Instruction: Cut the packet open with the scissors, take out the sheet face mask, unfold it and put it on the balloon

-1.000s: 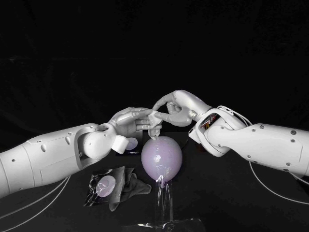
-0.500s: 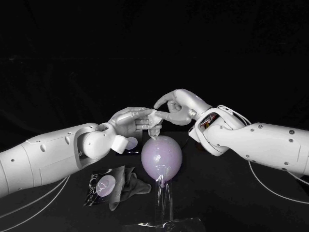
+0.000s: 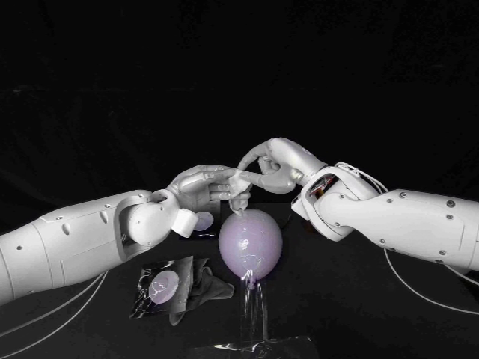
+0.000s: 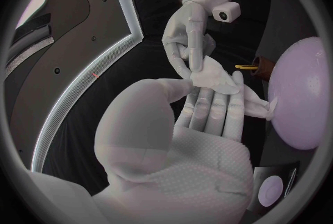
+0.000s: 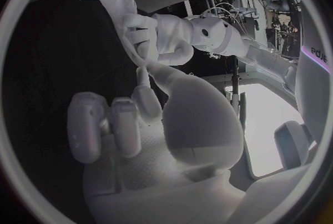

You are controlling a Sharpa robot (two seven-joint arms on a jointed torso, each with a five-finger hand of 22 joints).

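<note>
A lilac balloon (image 3: 248,243) stands upright on a clear stand (image 3: 253,307) at the middle of the table. Just above its top, both hands meet on the white sheet mask (image 3: 239,196), which is still bunched and folded. My left hand (image 3: 204,187) holds one side of the mask (image 4: 213,78) between thumb and fingertips. My right hand (image 3: 270,167) pinches the other side from above. A strip of the mask (image 5: 114,1) hangs down and touches the balloon (image 4: 302,96). In the wrist views I see my left hand (image 4: 201,118) and my right hand (image 5: 132,118) from behind.
The cut packet (image 3: 164,288), dark with a pale round mark, lies crumpled on the table left of the stand, under my left forearm. A small brown and yellow object (image 4: 253,67) lies beyond the balloon. The stand's clear base (image 3: 256,346) reaches the table's near edge.
My right hand and wrist have hardly moved, with the mask still pinched. The left hand and the balloon have stayed put.
</note>
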